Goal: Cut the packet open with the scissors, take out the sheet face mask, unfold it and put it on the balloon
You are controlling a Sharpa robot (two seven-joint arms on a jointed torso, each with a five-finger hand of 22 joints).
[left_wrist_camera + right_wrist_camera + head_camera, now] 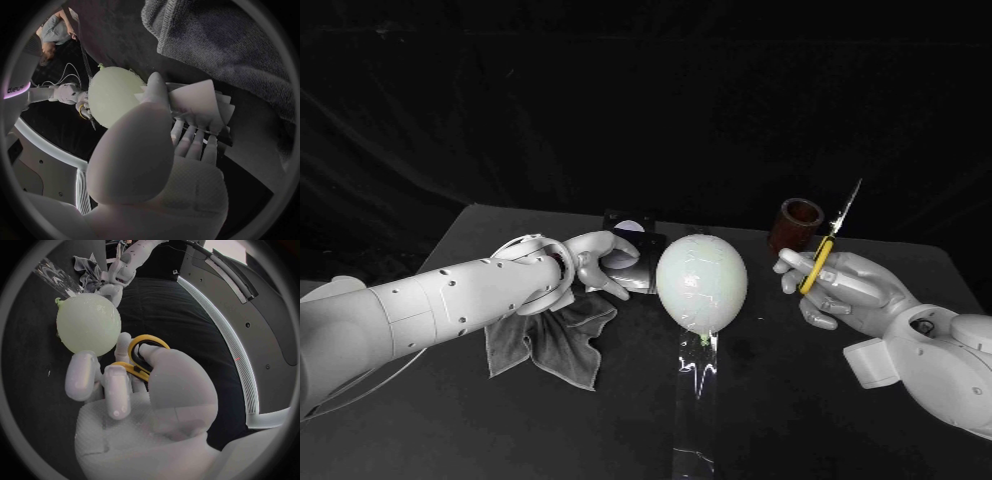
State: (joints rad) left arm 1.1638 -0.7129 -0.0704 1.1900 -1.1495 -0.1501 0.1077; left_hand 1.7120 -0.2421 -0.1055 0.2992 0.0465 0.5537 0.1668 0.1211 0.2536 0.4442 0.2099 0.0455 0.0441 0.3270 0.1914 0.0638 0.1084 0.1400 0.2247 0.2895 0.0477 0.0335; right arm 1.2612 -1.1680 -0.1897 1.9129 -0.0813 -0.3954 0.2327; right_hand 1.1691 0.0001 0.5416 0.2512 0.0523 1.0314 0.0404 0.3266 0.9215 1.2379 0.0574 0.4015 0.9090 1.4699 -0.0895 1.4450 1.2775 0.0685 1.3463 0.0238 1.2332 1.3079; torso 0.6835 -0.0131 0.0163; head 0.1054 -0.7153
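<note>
left robot hand (596, 262) reaches for packet (635, 278) beside balloon (701, 282) | right robot hand (855, 290): scissors (822, 250)

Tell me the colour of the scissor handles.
Yellow. The scissors' handles show best in the right wrist view, gripped by the right hand.

Both white arms angled inward, left hand (596, 262) open around the packet (200, 102), right hand (845, 290) (fingers upward) gripping the scissors (828, 243)

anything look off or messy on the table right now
Nothing looks spilled or broken. Only the grey cloth lies crumpled under the left arm, beside the balloon. The right hand holds the scissors blades up.
</note>
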